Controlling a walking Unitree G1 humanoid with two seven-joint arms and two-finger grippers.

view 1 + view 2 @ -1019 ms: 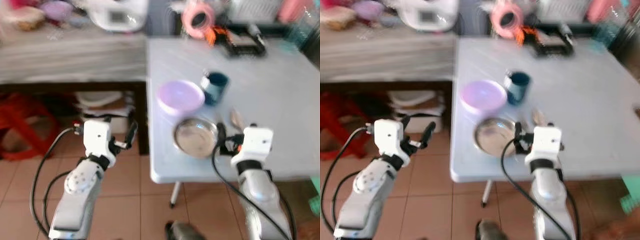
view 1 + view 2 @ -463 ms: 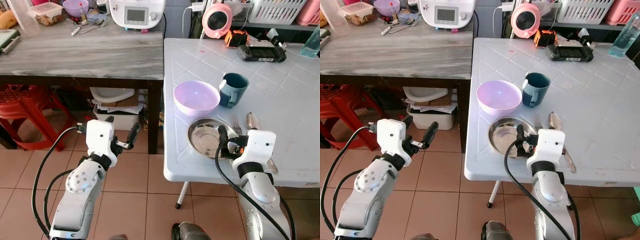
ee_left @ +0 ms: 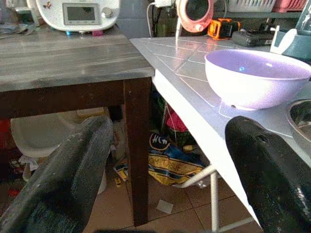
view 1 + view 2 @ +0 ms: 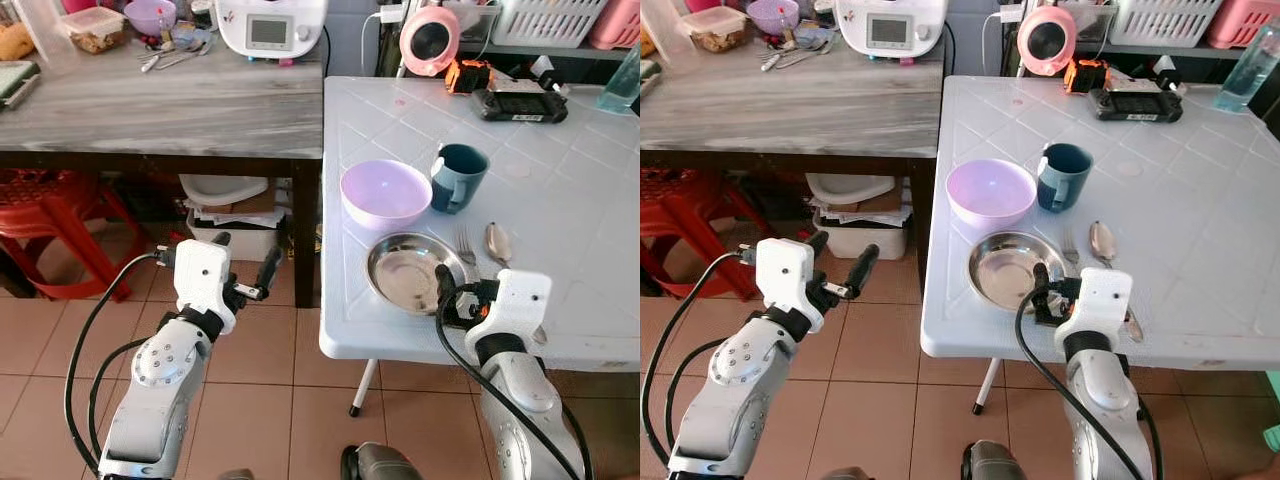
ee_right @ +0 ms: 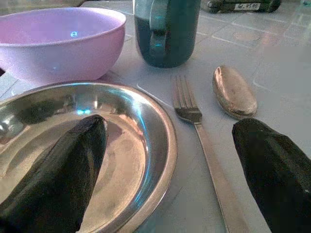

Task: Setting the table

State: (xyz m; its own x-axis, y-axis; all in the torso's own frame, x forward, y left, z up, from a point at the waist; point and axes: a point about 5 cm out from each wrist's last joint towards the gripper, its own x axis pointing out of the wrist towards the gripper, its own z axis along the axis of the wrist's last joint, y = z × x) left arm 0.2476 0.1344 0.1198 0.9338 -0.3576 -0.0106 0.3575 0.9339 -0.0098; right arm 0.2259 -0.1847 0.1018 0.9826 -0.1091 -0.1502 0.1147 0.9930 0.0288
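Observation:
On the white table a purple bowl stands beside a teal mug. In front of them lies a steel plate, with a fork and a spoon to its right. My right gripper is open at the table's near edge. In the right wrist view its fingers straddle the plate's rim and the fork, holding nothing. My left gripper is open and empty over the floor, left of the table.
A grey-topped wooden counter adjoins the table on the left, with a white appliance on it and boxes under it. A red stool stands at far left. A pink speaker and a black device sit at the table's back.
The view was blurred one second ago and is now sharp and slightly shifted. Both arms keep about the same pose, and nothing on the table has moved.

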